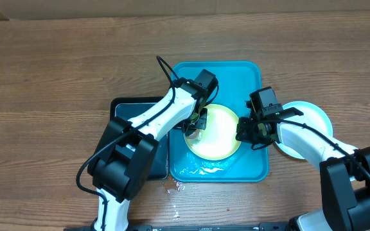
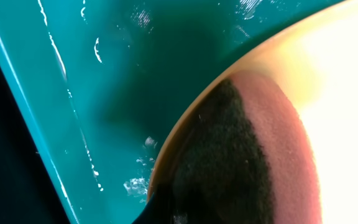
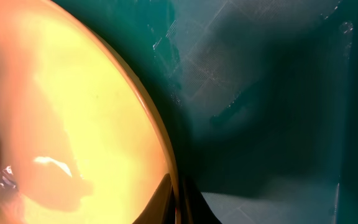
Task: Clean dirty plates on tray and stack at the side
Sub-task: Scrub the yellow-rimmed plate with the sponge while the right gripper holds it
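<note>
We see one yellow-green plate (image 1: 218, 133) in the turquoise tray (image 1: 249, 72), left gripper (image 1: 196, 124) over its left rim, right gripper (image 1: 249, 132) at its right rim. Light blue plate (image 1: 315, 117) on the table (image 1: 56, 64) just right of the tray, partly under the right arm. Black tray (image 1: 128, 106) just beside on the left. Wet patch (image 1: 201, 171) at the near rim.

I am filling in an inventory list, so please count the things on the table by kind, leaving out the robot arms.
Plates: 2, a yellow-green plate and a light blue plate
Trays: 2, a turquoise tray and a black tray
Sponges: 1, the sponge
Total: 5
</note>
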